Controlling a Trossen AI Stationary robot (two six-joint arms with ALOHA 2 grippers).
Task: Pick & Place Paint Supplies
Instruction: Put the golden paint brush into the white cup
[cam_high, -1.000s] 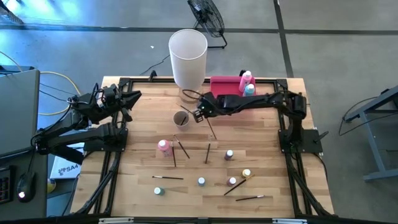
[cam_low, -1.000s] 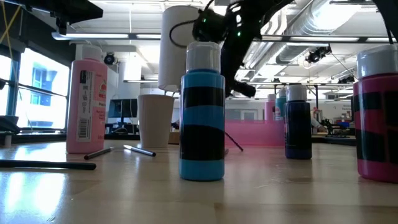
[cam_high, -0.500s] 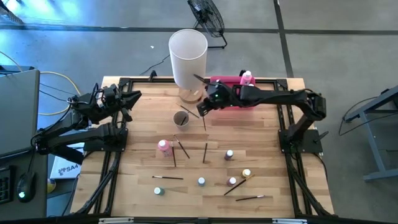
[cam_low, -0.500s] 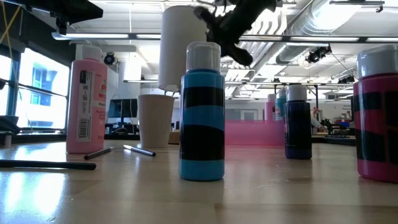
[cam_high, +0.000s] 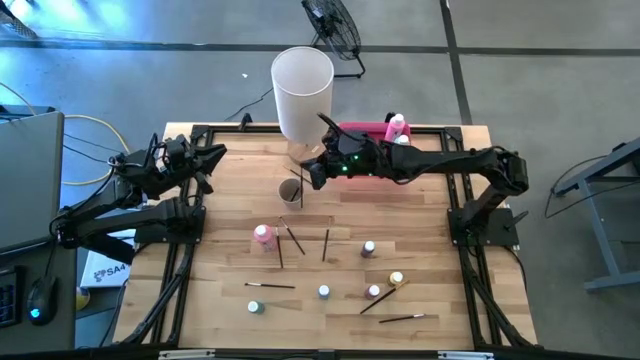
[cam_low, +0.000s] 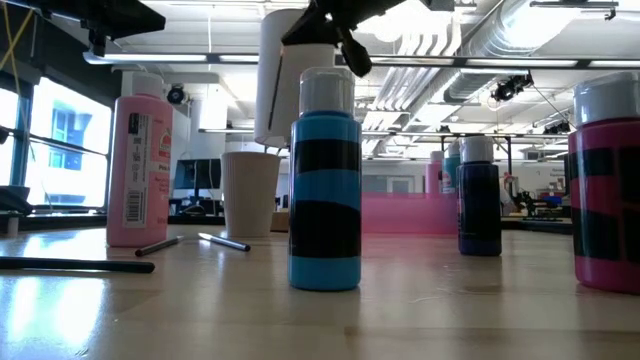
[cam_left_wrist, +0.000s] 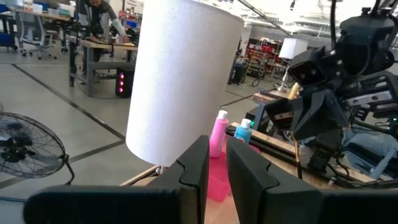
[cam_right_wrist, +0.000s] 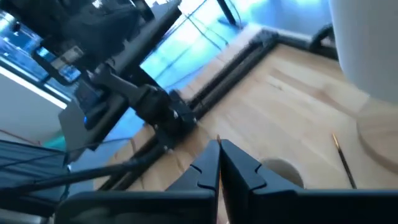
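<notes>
My right gripper (cam_high: 311, 176) hangs high over the table's middle, above and just right of the small paper cup (cam_high: 291, 190). It is shut on a thin paintbrush, and the cup (cam_right_wrist: 283, 169) lies just beyond its fingertips (cam_right_wrist: 210, 163). Loose brushes (cam_high: 325, 244) and small paint bottles (cam_high: 369, 247) lie on the near half of the table. A pink bottle (cam_high: 263, 235) stands upright among them. My left gripper (cam_left_wrist: 216, 168) waits at the table's left edge, level, its fingers a narrow gap apart with nothing between them. My right gripper pinches the paintbrush between its two shut fingers. A short pale end (cam_right_wrist: 219, 139) pokes out at the fingertips, and the thin dark handle (cam_high: 328, 124) hangs down below them. The fingers slant down from the table's right. The brush is clear of the table.
The tall white cylinder (cam_high: 302, 85) stands on a wooden base at the far edge, just beyond the cup. The pink tray (cam_high: 362, 133) beside it holds two bottles (cam_high: 398, 125). Another brush (cam_right_wrist: 343, 160) lies by the cylinder's base. In the low view a teal bottle (cam_low: 325, 180) stands close.
My right gripper has risen well above the table and tipped from steeply down to nearly level, drifting a little toward the cup. It has stayed shut. The brush, whose lower end hung near the table, has risen with it and is clear.
</notes>
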